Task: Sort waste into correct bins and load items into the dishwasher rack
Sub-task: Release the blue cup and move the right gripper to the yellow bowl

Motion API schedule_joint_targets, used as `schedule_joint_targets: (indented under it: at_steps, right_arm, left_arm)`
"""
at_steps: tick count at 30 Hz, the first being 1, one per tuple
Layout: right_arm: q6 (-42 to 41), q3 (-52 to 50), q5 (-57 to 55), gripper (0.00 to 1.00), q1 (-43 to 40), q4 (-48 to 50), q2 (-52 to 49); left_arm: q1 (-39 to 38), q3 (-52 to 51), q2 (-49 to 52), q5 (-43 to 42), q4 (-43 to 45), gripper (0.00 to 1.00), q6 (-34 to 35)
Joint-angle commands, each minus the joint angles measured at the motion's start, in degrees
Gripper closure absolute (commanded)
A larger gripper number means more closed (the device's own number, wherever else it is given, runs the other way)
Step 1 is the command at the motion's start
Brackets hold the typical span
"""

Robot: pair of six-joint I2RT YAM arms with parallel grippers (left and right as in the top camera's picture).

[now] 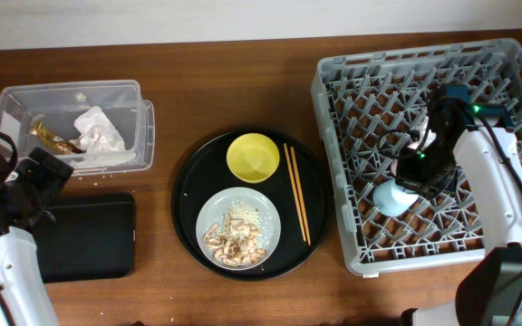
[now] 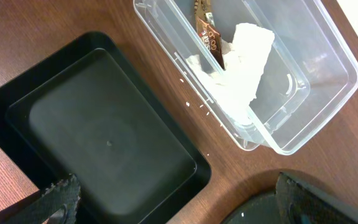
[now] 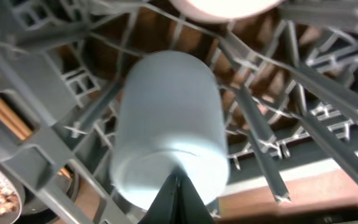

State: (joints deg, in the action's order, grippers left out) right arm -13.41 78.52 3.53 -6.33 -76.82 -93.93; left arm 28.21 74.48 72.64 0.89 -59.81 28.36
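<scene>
Your right claw [image 3: 179, 190], shut and empty against the light-blue cup [image 3: 166, 118] low in the dishwasher rack [image 1: 332, 86], should seat it steady between pegs, while your left claw [image 2: 182, 198] hangs wide, empty.

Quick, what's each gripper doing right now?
Left gripper: open, holding nothing.
Right gripper: fingers closed, holding nothing, apparently touching the light-blue cup.

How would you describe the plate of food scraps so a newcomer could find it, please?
Find the large round black tray mid-table. Of its two dishes, the plate is the pale grey-white one beside the yellow bowl, strewn with brown scraps.
</scene>
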Motion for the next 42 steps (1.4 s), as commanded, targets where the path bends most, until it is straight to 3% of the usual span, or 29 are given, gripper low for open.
schedule_joint_targets:
  at_steps: [1,3,6,7,10,11,15,25,28,31,32,36,42]
  right_arm:
    - [-3.21,1.97,-3.37,0.96,0.33,-1.29,2.16]
    - [-1.14,2.29,0.85,0.96,0.37,-1.86,3.28]
    - [8.96,2.29,12.63,0.96,1.92,-1.77,3.37]
    - [10.23,2.27,13.2,0.91,4.11,-0.72,3.34]
    - [10.21,2.27,12.9,0.51,8.46,3.45,3.21]
    - [10.19,2.27,11.93,0.42,10.21,5.42,2.82]
    - [9.94,2.16,3.82,0.42,14.27,11.41,-1.77]
    - [10.01,2.16,7.45,0.45,16.7,19.58,-10.4]
    - [5.31,1.97,1.29,0.64,18.64,21.27,-12.11]
    - [1.77,1.95,-1.22,0.73,19.45,23.1,-14.21]
    - [-0.81,1.95,-1.22,0.82,19.45,23.98,-14.4]
    - [-4.31,1.97,0.07,0.86,19.45,26.16,-14.4]
    - [-3.15,1.97,2.51,0.85,19.45,27.15,-14.4]
  left_arm:
    - [0.2,0.31,-0.24,0.24,0.09,0.01,0.48]
    - [0.2,0.31,-0.24,0.24,0.09,0.01,0.5]
    - [0.2,0.31,-0.24,0.24,0.09,0.01,0.48]
    - [0.2,0.31,-0.24,0.24,0.09,0.01,0.48]
    - [0.2,0.31,-0.24,0.24,0.09,0.01,0.48]
    - [0.2,0.31,-0.24,0.24,0.09,0.01,0.48]
    - [0.2,0.31,-0.24,0.24,0.09,0.01,0.48]
    - [0.2,0.31,-0.24,0.24,0.09,0.01,0.48]
    - [0.2,0.31,-0.24,0.24,0.09,0.01,0.48]
    - [0.2,0.31,-0.24,0.24,0.09,0.01,0.48]
    - [0.2,0.31,-0.24,0.24,0.09,0.01,0.48]
    - [0.2,0.31,-0.24,0.24,0.09,0.01,0.48]
    - [0.2,0.31,-0.24,0.24,0.09,0.01,0.48]
